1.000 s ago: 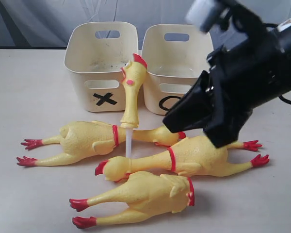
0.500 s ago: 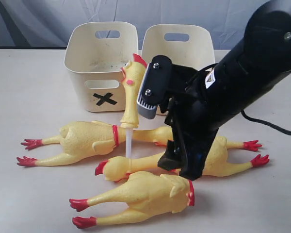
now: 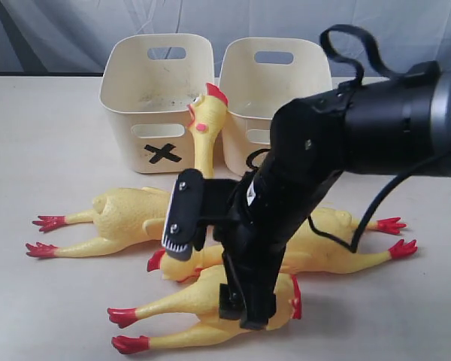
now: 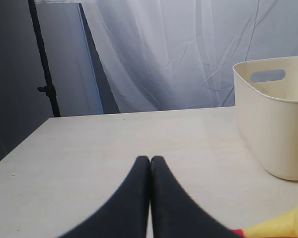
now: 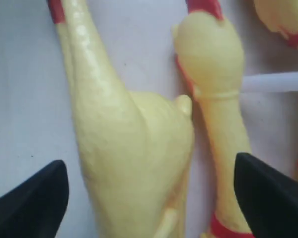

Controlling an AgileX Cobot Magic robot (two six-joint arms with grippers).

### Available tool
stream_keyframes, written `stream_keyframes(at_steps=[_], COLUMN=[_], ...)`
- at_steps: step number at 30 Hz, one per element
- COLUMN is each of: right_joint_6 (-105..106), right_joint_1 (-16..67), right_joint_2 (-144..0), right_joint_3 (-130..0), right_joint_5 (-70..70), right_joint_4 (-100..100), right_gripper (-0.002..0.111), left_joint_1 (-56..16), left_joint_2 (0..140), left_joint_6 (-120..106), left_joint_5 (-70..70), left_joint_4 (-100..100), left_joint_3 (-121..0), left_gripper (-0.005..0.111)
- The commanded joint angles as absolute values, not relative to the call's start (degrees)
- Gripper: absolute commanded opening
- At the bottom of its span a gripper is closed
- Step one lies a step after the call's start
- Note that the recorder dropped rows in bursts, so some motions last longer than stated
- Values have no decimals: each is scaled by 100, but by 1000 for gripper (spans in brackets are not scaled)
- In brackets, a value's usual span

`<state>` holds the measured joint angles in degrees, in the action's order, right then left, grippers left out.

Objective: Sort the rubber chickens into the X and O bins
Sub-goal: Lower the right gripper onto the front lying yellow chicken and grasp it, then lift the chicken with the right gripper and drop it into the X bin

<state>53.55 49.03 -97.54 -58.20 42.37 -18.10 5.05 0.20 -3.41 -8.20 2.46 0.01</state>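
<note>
My right gripper (image 3: 248, 314) is open and reaches down over the headless chicken (image 3: 188, 301) at the front of the table. In the right wrist view its fingertips (image 5: 37, 196) stand wide on either side of that chicken's bumpy yellow body (image 5: 134, 148), apart from it. A whole chicken (image 3: 327, 244) lies behind, its head (image 5: 213, 54) beside the headless body. Another whole chicken (image 3: 128, 214) lies at the left. The head-and-neck piece (image 3: 204, 128) stands upright on a white stick. The X bin (image 3: 158, 98) and O bin (image 3: 274, 79) stand at the back. My left gripper (image 4: 150, 159) is shut, empty, over bare table.
The right arm's black body (image 3: 346, 143) hides the O mark and part of the middle chicken. The left wrist view shows a cream bin (image 4: 273, 124) whose mark does not show, a scrap of yellow chicken (image 4: 288, 223) and a dark stand (image 4: 42, 74) beyond the table's edge.
The right arm has swung from in front of the O bin toward the table's front and come down over the headless chicken. The chickens and bins have not moved.
</note>
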Motion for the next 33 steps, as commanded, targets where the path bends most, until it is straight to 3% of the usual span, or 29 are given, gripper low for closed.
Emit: stream_keyframes(at_steps=[1, 5, 7, 9, 11, 12, 19, 33], right_joint_6=[5361, 5030, 5002, 5002, 5002, 4929, 4883, 4601], right_joint_1=[5147, 5328, 5374, 5392, 5430, 5442, 5441, 5430], right_joint_2=[-10074, -10516, -10707, -10777, -10762, -10733, -10474, -9673], right_joint_3=[-5802, -5802, -5802, -5802, -5819, -5863, -6703, -9216], right_joint_5=[4392, 4696, 4904, 5227, 5498, 5652, 6996, 6886], right_joint_4=[-1601, -1016, -827, -692, -583, -585, -950, -472], right_gripper=[84, 84, 77, 52, 11, 1, -1, -1], left_joint_1=[446, 446, 446, 446, 446, 446, 446, 446], left_joint_2=[0, 0, 0, 0, 0, 0, 0, 0], left_joint_6=[-330, -330, -330, -330, -330, -330, -330, -330], left_joint_5=[-774, -774, -774, -774, -774, -774, -774, -774], left_joint_4=[243, 243, 243, 243, 243, 243, 243, 243], left_joint_3=[0, 0, 0, 0, 0, 0, 0, 0], left_gripper=[0, 0, 0, 0, 0, 0, 0, 0])
